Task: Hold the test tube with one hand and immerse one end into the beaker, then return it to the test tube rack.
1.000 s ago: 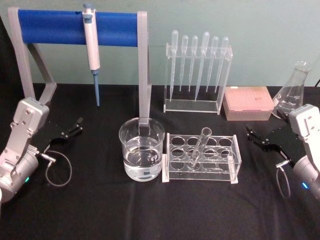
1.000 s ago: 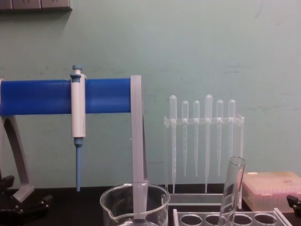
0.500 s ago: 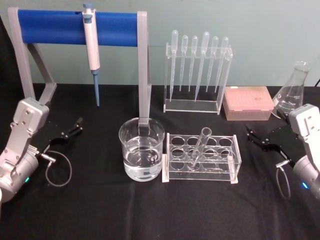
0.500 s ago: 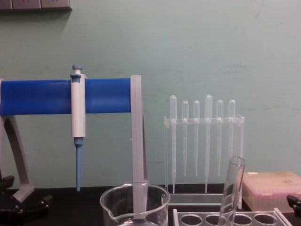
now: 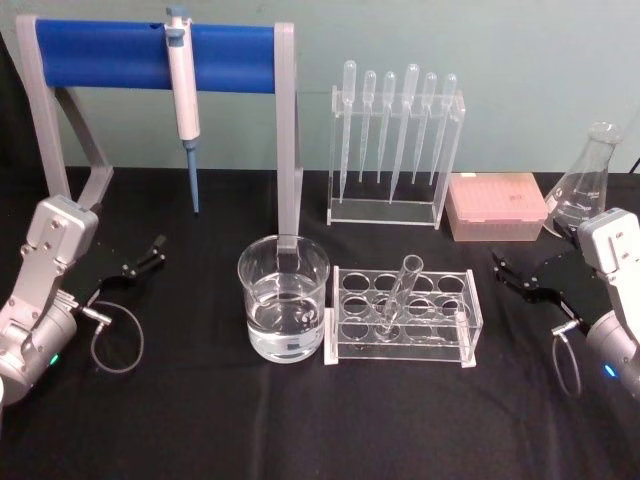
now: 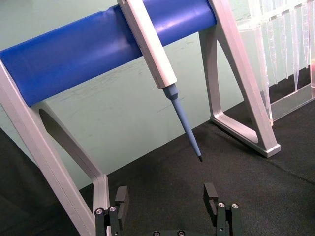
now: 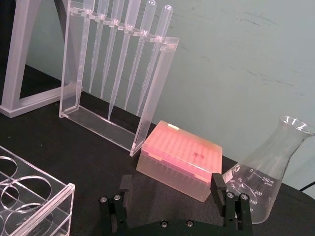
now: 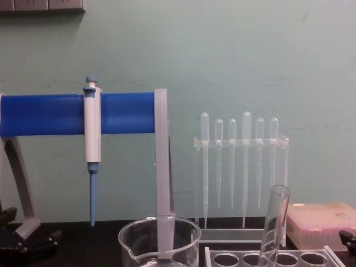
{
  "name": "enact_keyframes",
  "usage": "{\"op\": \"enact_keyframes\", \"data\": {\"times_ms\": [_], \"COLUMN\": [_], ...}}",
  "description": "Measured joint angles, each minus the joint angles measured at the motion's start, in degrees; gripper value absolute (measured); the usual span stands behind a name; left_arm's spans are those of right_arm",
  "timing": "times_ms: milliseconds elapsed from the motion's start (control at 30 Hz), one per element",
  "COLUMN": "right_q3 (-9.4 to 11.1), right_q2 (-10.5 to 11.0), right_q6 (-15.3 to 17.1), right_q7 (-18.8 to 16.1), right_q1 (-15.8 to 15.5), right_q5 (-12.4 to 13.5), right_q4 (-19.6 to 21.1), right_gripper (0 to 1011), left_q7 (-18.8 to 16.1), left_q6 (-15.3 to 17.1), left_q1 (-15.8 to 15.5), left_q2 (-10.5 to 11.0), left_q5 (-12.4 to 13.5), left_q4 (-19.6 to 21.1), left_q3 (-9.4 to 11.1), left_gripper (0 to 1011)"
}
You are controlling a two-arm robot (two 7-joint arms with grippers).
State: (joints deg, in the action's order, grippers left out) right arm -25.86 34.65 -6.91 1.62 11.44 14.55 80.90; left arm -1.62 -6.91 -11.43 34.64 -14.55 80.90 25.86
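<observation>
So the test tube [image 5: 398, 295] stands in the rack [image 5: 470, 318], rim up, leaning a bit right, with the beaker [image 5: 246, 285] just left of the rack. Our right claw [image 5: 505, 275] is the nearer one, off to the tube's right, fingers spread. The left claw [image 5: 147, 254] is spread too but well apart, so we'd go with the right

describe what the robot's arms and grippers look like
Both match: the left gripper and right gripper are black, each with two flat blocky fingers screwed onto a black base. Behind each sits a boxy light-grey wrist housing on a rounded silver link with a small teal light. A thin grey cable loops out beside each wrist.
</observation>
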Motion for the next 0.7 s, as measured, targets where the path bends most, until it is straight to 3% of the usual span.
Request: {"op": "enact_keyframes", "data": {"times_ms": [100,333,467,600,700], "right_q3": [0.0,2.6,4.5,6.7,7.8], "right_q2": [0.0,0.8,2.5,5.1,7.0], "right_q6": [0.0,-2.5,-4.7,-7.6,-8.5], "right_q7": [0.0,-2.7,-7.6,-16.5,-22.1], "right_q1": [0.0,-0.4,-1.5,-3.5,-4.9], "right_q5": [0.0,1.5,5.2,12.3,16.2], "right_q4": [0.0,2.6,5.3,7.7,8.8], "right_gripper": [1004,1004,1004,1004,1004], "left_q7": [0.0,0.0,0.0,0.0,0.0], "left_q6": [0.0,0.0,0.0,0.0,0.0], "left_q1": [0.0,0.0,0.0,0.0,0.0], "left_q2": [0.0,0.0,0.0,0.0,0.0], "left_q5": [0.0,0.0,0.0,0.0,0.0], "left_q4": [0.0,0.0,0.0,0.0,0.0], "left_q3": [0.0,0.0,0.0,0.0,0.0], "left_gripper": [1000,1000,1000,1000,1000]}}
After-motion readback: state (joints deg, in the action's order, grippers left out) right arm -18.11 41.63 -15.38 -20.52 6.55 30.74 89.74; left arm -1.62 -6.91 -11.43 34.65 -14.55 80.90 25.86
